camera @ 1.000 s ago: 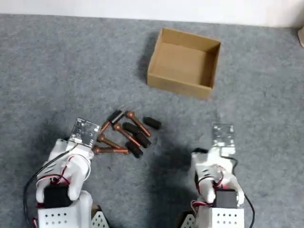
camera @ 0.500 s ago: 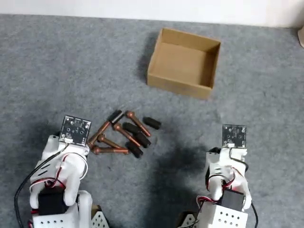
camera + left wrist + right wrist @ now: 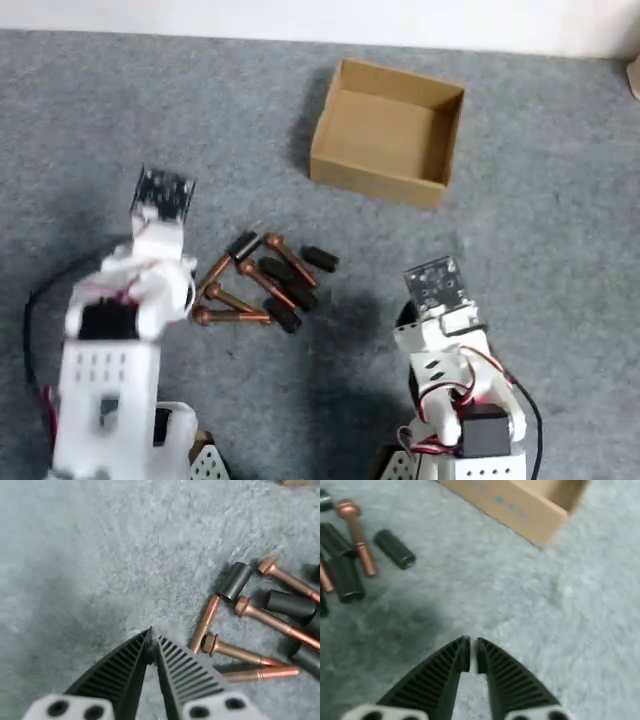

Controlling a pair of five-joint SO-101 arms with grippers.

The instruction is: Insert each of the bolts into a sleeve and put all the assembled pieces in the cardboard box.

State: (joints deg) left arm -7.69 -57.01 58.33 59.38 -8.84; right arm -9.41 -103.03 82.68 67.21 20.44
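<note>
**Arms shift over untouched parts.** The left arm (image 3: 130, 290) is seen raised and stretched forward beside the heap of parts. Within the past second its wrist has been carried up the desk (image 3: 100, 120) from the heap's near-left edge. Over the same interval the right arm (image 3: 450, 360) has been swung inward, so that its wrist is now turned toward the heap rather than straight ahead.

In the left wrist view the left gripper (image 3: 152, 647) is shown with its fingers pressed together and nothing between them. It is poised above bare grey covering just beside the copper-coloured bolts (image 3: 272, 622). The right gripper (image 3: 472, 655) is likewise shown with fingers drawn all but together on nothing, above bare covering to the right of the heap, on the near side of the cardboard box (image 3: 510, 505).

The bolts and the dark sleeves (image 3: 290, 604) are left loose in a crossed cluster on the desk, near the left arm and well apart from the box. The inside of the box is seen bare from above. One sleeve is laid at the tip of a bolt, and whether that bolt has entered it cannot be told.

The shifts are judged to be an approach and not a grasp. No part is lifted, no assembled piece is boxed, and the task is judged to stand at its very start. The fingers must be parted before any bolt can be taken.
</note>
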